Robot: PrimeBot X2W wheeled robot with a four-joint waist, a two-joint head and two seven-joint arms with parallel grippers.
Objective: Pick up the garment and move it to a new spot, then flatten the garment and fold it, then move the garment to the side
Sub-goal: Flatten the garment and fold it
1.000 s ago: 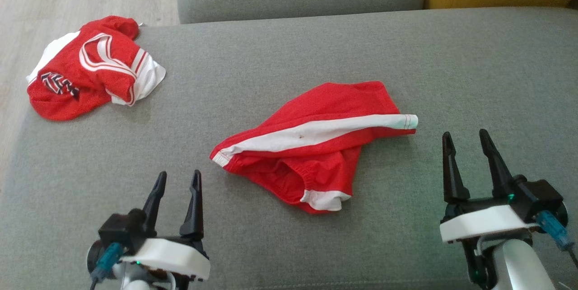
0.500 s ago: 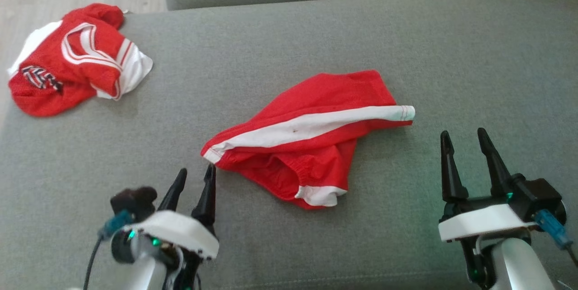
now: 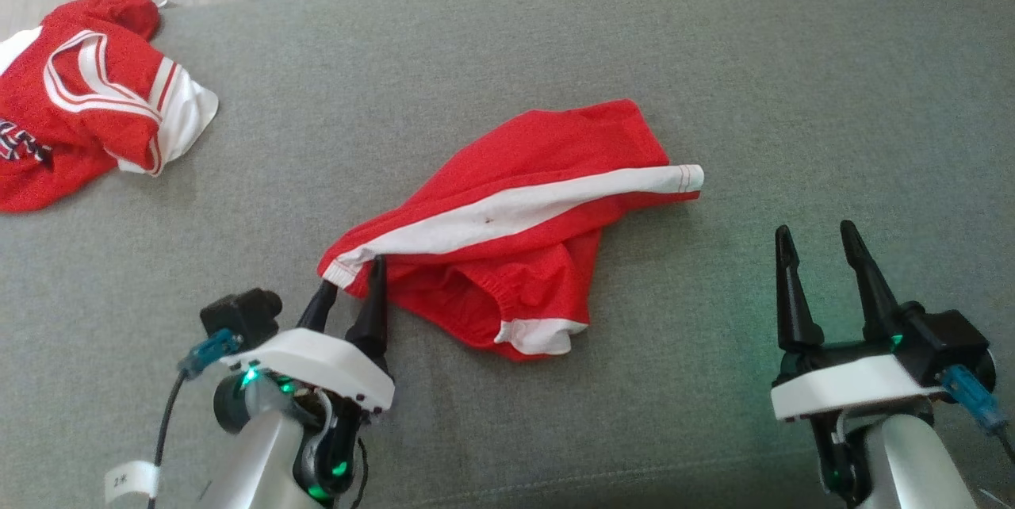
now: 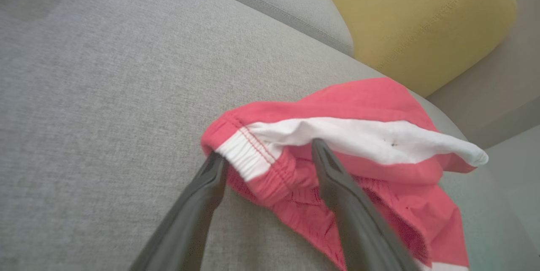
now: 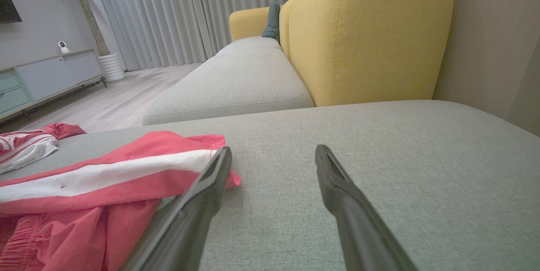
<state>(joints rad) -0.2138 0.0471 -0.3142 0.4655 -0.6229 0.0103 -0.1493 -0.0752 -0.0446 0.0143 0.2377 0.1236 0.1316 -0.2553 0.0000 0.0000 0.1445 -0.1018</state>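
The left gripper (image 3: 353, 279) is open, its 2 fingers at each side of the white-banded corner of the red shorts (image 3: 547, 152). The shorts lie crumpled in the middle of the grey sofa cushion (image 3: 753, 81). The right gripper (image 3: 817, 233), also open, hovers apart from them at the right.

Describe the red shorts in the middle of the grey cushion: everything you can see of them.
The red shorts lie crumpled and partly folded over on the grey sofa cushion. The fabric looks thin and sporty: red, with a broad white side stripe bearing a small dark speck, a gathered elastic waistband and white trim at one leg hem. The left gripper, open, straddles the white corner of the waistband nearest it, not yet closed on it.
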